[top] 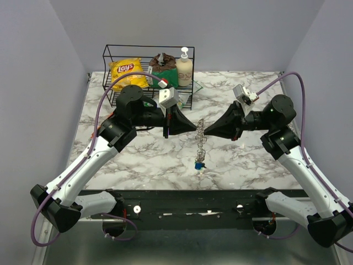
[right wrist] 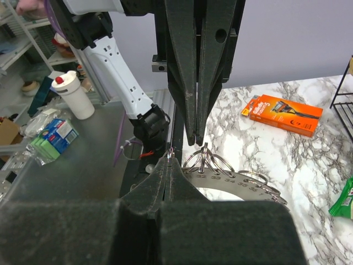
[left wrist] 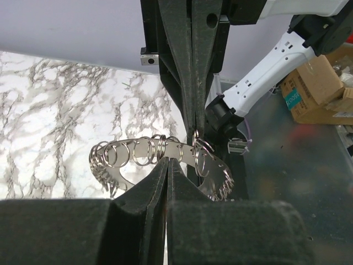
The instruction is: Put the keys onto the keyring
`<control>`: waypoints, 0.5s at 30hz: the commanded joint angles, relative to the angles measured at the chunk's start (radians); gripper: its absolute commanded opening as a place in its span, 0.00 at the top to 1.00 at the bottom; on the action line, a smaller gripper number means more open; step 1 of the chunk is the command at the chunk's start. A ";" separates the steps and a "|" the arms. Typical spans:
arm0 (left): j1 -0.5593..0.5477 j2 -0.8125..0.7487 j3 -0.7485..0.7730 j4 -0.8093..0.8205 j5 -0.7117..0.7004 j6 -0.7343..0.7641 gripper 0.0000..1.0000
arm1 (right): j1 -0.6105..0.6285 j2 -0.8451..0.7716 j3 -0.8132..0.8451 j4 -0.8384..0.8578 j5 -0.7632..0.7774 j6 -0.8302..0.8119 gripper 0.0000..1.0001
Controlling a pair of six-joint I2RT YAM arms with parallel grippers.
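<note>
The keyring (top: 201,141) is a curved metal band with numbered holes and many small split rings, and it hangs in the air at mid-table between both grippers. At its bottom end dangle the keys (top: 198,164); a blue head shows. My left gripper (top: 194,128) comes in from the left, its jaws closed to a hairline against a ring on the band (left wrist: 138,157). My right gripper (top: 206,131) comes in from the right, shut on a thin wire ring at its tips (right wrist: 170,157). The band (right wrist: 242,185) curves off toward the table's near edge. Neither wrist view shows the keys.
A black wire basket (top: 110,55) at the back holds a yellow Lay's bag (top: 127,73), a soap bottle (top: 184,65) and a green packet (top: 172,77). An orange razor packet (right wrist: 283,115) lies on the marble table (top: 138,157). Boxes and clutter sit beyond the table's near edge.
</note>
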 commanded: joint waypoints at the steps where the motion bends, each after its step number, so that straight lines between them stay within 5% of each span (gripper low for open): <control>1: -0.001 -0.029 -0.001 -0.033 -0.045 0.022 0.90 | 0.003 -0.009 0.005 0.041 0.013 0.014 0.99; 15: -0.027 -0.043 -0.023 -0.108 -0.084 0.049 0.92 | 0.003 0.002 0.013 0.041 0.031 0.014 0.99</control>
